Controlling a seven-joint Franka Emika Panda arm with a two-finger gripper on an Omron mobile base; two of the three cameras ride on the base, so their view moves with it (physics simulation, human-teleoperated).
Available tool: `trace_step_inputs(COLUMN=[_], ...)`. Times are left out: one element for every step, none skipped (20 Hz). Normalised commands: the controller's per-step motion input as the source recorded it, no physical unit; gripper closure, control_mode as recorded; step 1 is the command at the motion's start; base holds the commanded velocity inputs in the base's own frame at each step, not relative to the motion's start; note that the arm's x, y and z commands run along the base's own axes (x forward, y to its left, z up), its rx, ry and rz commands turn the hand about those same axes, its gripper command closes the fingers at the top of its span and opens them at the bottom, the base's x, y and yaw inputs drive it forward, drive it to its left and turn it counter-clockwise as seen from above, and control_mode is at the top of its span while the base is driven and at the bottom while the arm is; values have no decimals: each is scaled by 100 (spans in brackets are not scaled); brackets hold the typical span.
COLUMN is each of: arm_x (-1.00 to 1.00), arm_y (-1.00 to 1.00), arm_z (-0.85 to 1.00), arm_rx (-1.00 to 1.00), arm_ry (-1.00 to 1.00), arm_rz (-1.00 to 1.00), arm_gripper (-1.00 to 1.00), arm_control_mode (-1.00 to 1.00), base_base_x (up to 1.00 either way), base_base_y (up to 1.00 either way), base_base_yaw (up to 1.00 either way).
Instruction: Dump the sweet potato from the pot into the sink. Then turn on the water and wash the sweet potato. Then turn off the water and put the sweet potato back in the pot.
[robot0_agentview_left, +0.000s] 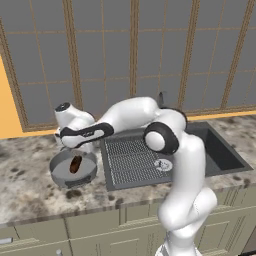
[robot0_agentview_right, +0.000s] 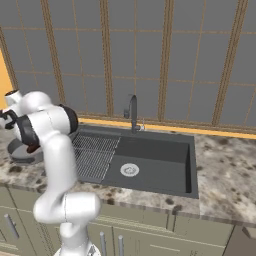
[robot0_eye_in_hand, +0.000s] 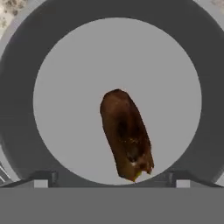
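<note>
The pot (robot0_eye_in_hand: 26, 109) looks like matt grey metal, smooth on its floor and darker on its wall. The sweet potato (robot0_eye_in_hand: 127, 133) has a rough, mottled brown skin. The desk (robot0_agentview_left: 30, 195) resembles speckled polished stone. The sink (robot0_agentview_right: 165, 165) is matt dark grey, with a ribbed grid (robot0_agentview_right: 92, 155) and a shiny silver drain (robot0_agentview_right: 129, 170).

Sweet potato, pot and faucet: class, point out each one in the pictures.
sweet potato (robot0_eye_in_hand: 127, 135): hand view, middle of its body.
pot (robot0_agentview_left: 59, 170): left base view, bare floor.
faucet (robot0_agentview_right: 133, 111): right base view, upright neck.
</note>
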Motion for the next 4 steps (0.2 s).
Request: trace_step_inputs(arm_x=[-39,-42,-46,-43], arm_y=[-79,-100,-100,-100], arm_z=[11,6,1,0], arm_rx=[3,9,13,17], arm_ry=[-17,-21,-20,-18], arm_rz=[-19,-24,-25,-26], arm_gripper=[-100,-100,-100,-100], arm_control_mode=[-100,-100,-100,-100], base_base_x=[0,0,0,0], base_base_y=[0,0,0,0], base_base_yaw=[0,0,0,0])
